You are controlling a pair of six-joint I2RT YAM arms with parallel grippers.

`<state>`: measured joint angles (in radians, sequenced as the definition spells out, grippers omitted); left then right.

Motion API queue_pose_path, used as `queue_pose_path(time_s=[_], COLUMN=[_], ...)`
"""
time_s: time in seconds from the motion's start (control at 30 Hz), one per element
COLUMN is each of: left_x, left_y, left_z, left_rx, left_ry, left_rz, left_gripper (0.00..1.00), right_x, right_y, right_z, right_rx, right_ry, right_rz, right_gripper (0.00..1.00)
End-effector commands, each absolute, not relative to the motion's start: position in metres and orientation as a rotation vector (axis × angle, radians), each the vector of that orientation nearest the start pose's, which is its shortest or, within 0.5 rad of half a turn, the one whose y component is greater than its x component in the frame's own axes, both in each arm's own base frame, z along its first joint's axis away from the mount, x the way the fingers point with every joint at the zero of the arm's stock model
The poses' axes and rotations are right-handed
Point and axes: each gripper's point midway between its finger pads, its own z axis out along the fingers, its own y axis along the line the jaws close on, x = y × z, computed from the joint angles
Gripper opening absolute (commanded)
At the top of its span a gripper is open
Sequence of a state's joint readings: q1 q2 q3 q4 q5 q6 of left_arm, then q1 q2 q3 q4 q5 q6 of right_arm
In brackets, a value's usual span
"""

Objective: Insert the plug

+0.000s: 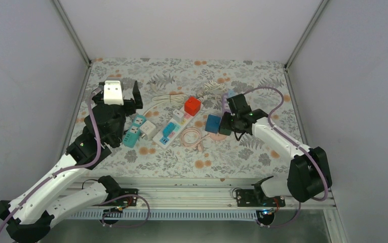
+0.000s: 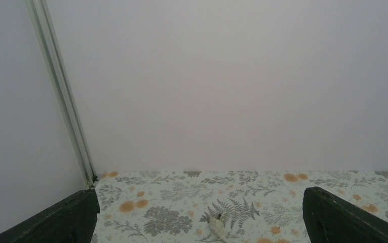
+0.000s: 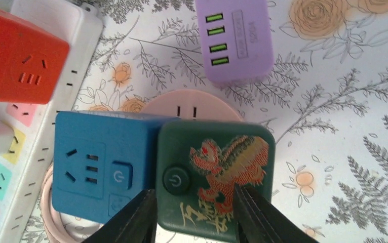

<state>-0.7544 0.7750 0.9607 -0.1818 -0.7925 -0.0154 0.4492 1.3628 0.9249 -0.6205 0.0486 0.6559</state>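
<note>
The right gripper [image 3: 193, 190] is seen with its two dark fingers [image 3: 131, 220] set a little apart, and nothing is pinched between them. Through the gap the top face of the dark green plug cube [image 3: 217, 152] is shown. The fingertips are laid over the cube's near edge, and whether it is actually touched by them cannot be told from this angle. The cube is marked with a round power button and a red-and-gold beast. It is stood on the flowered tablecloth [image 3: 334, 131], right of centre, with its left side pressed against a blue socket cube [image 3: 98, 162]. Both cubes are set partly over a pink round socket [image 3: 192, 104], two slots of which are left showing past their far edge.

Beyond the pink socket a purple charger [image 3: 235, 40] with four green ports is laid flat. To the left, an orange-red socket cube [image 3: 17, 55] is seated on a white power strip [image 3: 40, 142] with pastel outlets. A loop of pink cable [image 3: 47, 207] is seen beside the blue cube's near corner.

The left gripper [image 2: 198, 195] is held with its fingers spread wide and nothing between them, and it is pointed toward the back wall. A small white object [image 2: 217, 226] is seen on the cloth ahead of it. In the overhead view this gripper is kept well apart from the green cube, near a teal socket block [image 1: 133, 130].
</note>
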Motion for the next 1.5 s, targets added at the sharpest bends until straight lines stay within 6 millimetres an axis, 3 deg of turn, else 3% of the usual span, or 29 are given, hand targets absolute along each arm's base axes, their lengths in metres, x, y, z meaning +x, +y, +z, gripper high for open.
queue_pose_path(time_s=[0.0, 0.23, 0.43, 0.53, 0.63, 0.77, 0.87, 0.97, 1.1, 1.17, 1.23, 1.47], left_x=[0.270, 0.285, 0.324, 0.344, 0.354, 0.348, 0.339, 0.347, 0.356, 0.356, 0.352, 0.340], left_y=[-0.085, -0.095, -0.092, -0.081, -0.055, -0.006, 0.010, -0.008, -0.050, -0.071, -0.079, -0.100], left_z=[0.414, 0.395, 0.340, 0.300, 0.252, 0.173, 0.125, 0.115, 0.132, 0.131, 0.121, 0.081], left_rx=[-0.078, -0.074, -0.097, -0.170, -0.319, -0.628, -0.740, -0.651, -0.380, -0.248, -0.175, -0.032], left_ry=[1.548, 1.635, 1.839, 1.976, 2.109, 2.280, 2.363, 2.383, 2.367, 2.409, 2.473, 2.620], left_rz=[-0.018, -0.028, -0.136, -0.220, -0.281, -0.299, -0.285, -0.404, -0.521, -0.488, -0.398, -0.333], left_gripper=[1.00, 1.00, 1.00, 1.00, 1.00, 0.94, 0.88, 0.77, 0.78, 0.81, 0.84, 0.86], right_x=[0.309, 0.338, 0.345, 0.345, 0.342, 0.339, 0.337, 0.336, 0.333, 0.331, 0.329, 0.326], right_y=[0.134, 0.157, 0.174, 0.182, 0.193, 0.206, 0.215, 0.225, 0.238, 0.241, 0.243, 0.242], right_z=[0.130, 0.184, 0.203, 0.208, 0.215, 0.215, 0.212, 0.209, 0.202, 0.196, 0.192, 0.183], right_rx=[0.267, 0.153, 0.073, 0.037, -0.014, -0.069, -0.102, -0.142, -0.196, -0.209, -0.214, -0.203], right_ry=[2.626, 2.469, 2.387, 2.352, 2.316, 2.300, 2.301, 2.303, 2.313, 2.327, 2.333, 2.351], right_rz=[0.293, 0.403, 0.475, 0.529, 0.594, 0.644, 0.665, 0.683, 0.693, 0.697, 0.701, 0.700], right_gripper=[0.42, 0.54, 0.71, 0.73, 0.73, 0.73, 0.71, 0.70, 0.71, 0.72, 0.72, 0.73])
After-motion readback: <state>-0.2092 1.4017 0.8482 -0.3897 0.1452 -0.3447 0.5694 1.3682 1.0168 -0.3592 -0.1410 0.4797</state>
